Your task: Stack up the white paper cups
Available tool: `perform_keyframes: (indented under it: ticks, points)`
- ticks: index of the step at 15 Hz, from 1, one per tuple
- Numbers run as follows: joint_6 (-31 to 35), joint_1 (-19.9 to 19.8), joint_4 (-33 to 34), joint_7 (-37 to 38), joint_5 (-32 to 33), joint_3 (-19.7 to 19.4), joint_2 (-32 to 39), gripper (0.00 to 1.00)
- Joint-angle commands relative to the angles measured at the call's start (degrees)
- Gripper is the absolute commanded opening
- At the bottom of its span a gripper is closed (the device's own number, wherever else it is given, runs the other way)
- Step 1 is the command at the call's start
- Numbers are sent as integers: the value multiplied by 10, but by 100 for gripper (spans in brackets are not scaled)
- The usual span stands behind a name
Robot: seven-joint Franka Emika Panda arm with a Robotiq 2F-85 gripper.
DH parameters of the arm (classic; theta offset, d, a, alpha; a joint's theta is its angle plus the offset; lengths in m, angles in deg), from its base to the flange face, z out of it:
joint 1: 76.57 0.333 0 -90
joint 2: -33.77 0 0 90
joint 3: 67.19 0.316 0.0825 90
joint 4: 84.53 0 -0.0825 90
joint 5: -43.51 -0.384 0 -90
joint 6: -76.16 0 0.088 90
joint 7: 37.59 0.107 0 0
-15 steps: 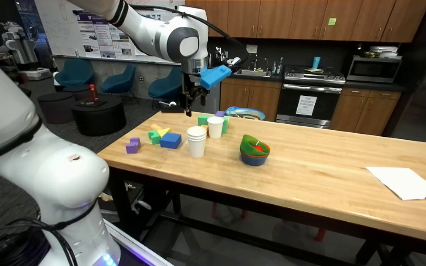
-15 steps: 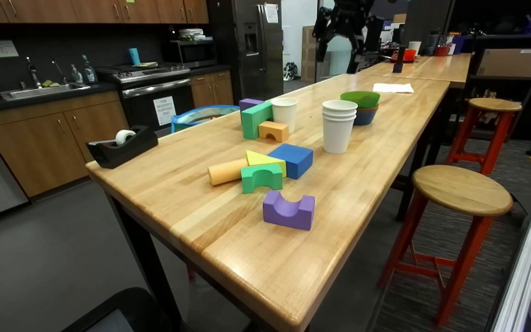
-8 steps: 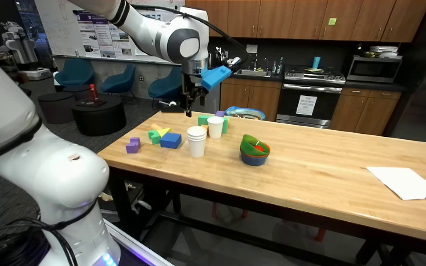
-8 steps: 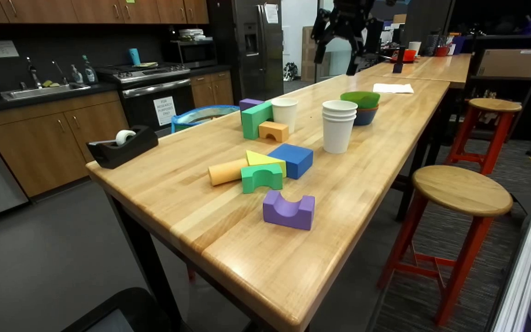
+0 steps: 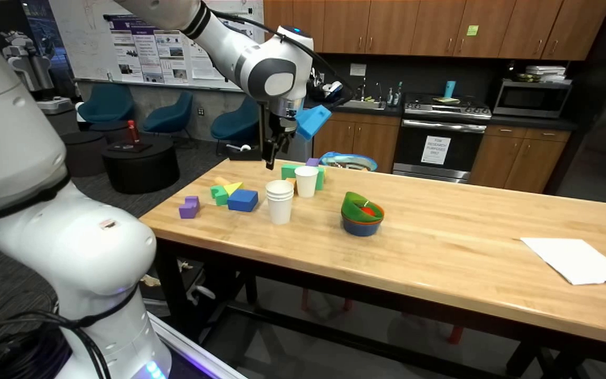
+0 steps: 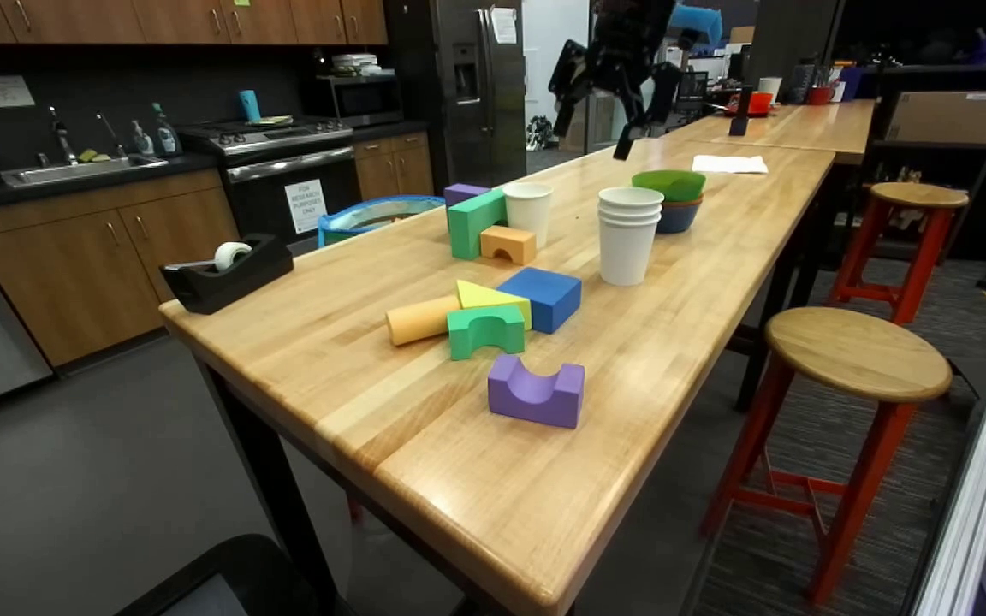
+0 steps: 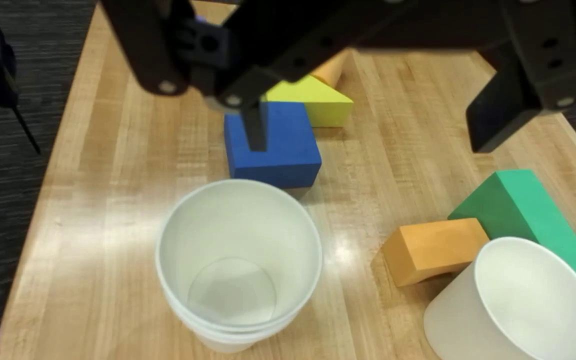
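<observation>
A nested stack of white paper cups (image 5: 280, 205) stands upright on the table, with several rims showing. It also shows in an exterior view (image 6: 627, 244) and in the wrist view (image 7: 235, 250). A single white paper cup (image 5: 306, 182) stands upright apart from it, beside a green block; it also shows in an exterior view (image 6: 528, 210) and at the lower right of the wrist view (image 7: 468, 320). My gripper (image 7: 370, 147) is open and empty, its fingers wide apart at the top of the wrist view. It hangs tilted above the table in both exterior views (image 5: 278, 158) (image 6: 593, 144).
A blue block (image 6: 540, 298), a yellow triangle (image 7: 330, 107), an orange arch (image 7: 438, 247) and a green block (image 7: 528, 205) lie near the cups. Nested bowls (image 5: 362, 223) stand beside the stack. A purple block (image 6: 536, 392) and a tape dispenser (image 6: 228, 278) are near the table's end.
My gripper has come down and tilted. It has shifted slightly left in an exterior view. The cups and blocks have not moved.
</observation>
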Motion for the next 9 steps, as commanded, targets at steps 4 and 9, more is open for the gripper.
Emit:
perform_keyframes:
  ticks: [4, 9]
  points:
    - [2, -9, 73, -19, -27, 34, 68, 100]
    - [-28, -25, 138, -25, 33, 50, 122, 100]
